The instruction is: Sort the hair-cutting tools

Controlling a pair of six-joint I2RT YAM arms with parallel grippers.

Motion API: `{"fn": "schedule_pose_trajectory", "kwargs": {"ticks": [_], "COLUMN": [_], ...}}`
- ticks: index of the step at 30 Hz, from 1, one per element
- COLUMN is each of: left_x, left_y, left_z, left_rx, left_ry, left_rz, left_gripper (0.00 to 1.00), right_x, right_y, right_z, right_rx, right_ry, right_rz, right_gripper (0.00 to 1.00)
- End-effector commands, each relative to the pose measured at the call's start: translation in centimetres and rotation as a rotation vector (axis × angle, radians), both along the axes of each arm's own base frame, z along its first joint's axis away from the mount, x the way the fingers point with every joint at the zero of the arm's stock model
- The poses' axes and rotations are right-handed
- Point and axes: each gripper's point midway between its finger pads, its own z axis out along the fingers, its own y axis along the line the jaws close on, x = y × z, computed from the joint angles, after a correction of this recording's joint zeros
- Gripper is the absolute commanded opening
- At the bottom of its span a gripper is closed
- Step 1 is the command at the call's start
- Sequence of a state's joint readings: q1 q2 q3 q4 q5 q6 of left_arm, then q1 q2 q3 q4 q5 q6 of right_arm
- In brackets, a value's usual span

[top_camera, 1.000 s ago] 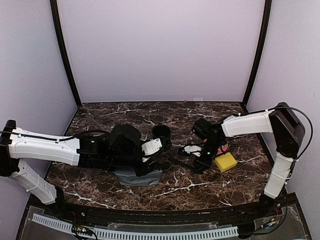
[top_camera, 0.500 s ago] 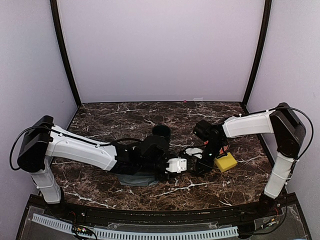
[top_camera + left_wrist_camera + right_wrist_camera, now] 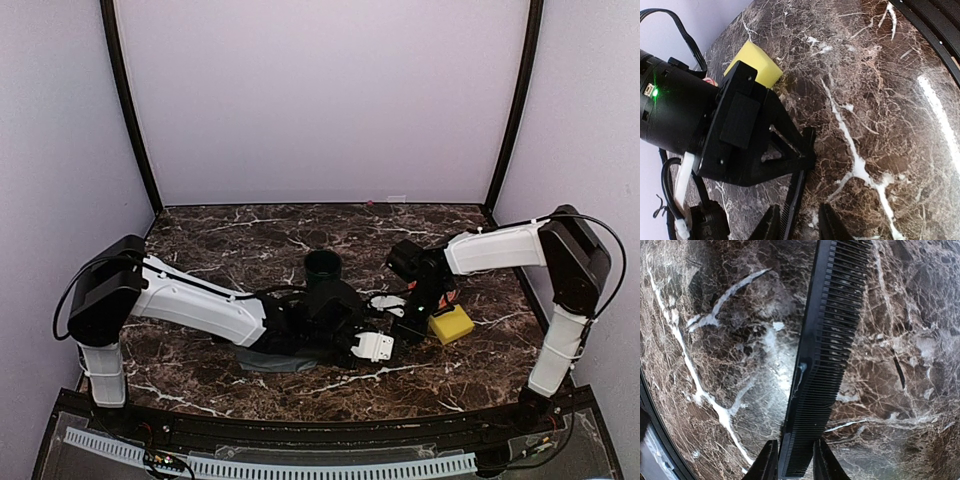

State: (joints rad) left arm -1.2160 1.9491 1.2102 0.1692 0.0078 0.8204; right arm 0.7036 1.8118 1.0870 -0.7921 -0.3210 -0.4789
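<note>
The long black comb (image 3: 825,340) is the only hair-cutting tool I can make out. My right gripper (image 3: 795,462) is shut on one end of it, low over the marble. My left gripper (image 3: 799,225) straddles the comb's (image 3: 792,205) other end. The comb lies against one left finger (image 3: 769,225), with a gap to the other finger, so the jaws are open. From above, the left gripper (image 3: 375,346) and right gripper (image 3: 405,325) meet tip to tip at centre right, hiding the comb. Scissors and clipper do not show.
A dark green cup (image 3: 322,265) stands behind the left forearm. A yellow sponge (image 3: 450,323) lies just right of the right gripper, with a red-and-white plate (image 3: 449,296) partly hidden behind it. A grey mat (image 3: 265,358) lies under the left arm.
My left arm has swung right, from over the grey mat to the comb's free end, and its jaws have narrowed around it. The right arm and comb have stayed put.
</note>
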Motion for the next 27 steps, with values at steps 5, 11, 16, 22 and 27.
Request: {"fn": "schedule_pose_trajectory", "kwargs": {"ticks": [5, 11, 16, 22, 27], "left_x": [1.0, 1.6, 2.1, 2.6, 3.0], "left_y": [-0.6, -0.1, 0.3, 0.2, -0.1], "left_z": [-1.3, -2.9, -3.7, -5.0, -5.8], "left_rx": [0.11, 0.207, 0.26, 0.306, 0.323], "left_ry": [-0.081, -0.123, -0.156, -0.176, -0.198], "left_rz": [-0.008, -0.02, -0.017, -0.008, 0.004], "left_gripper": [0.33, 0.32, 0.3, 0.3, 0.24], "right_x": [-5.0, -5.2, -5.3, -5.3, -5.4], "right_y": [-3.8, -3.5, -3.4, -3.2, -3.3], "right_z": [-3.2, -2.9, -2.9, -2.8, -2.9], "right_rx": [-0.177, -0.165, -0.158, -0.154, -0.155], "right_ry": [0.218, 0.235, 0.245, 0.247, 0.253], "right_rz": [0.012, 0.012, 0.01, 0.008, 0.007], "right_gripper": [0.24, 0.24, 0.24, 0.24, 0.24]}}
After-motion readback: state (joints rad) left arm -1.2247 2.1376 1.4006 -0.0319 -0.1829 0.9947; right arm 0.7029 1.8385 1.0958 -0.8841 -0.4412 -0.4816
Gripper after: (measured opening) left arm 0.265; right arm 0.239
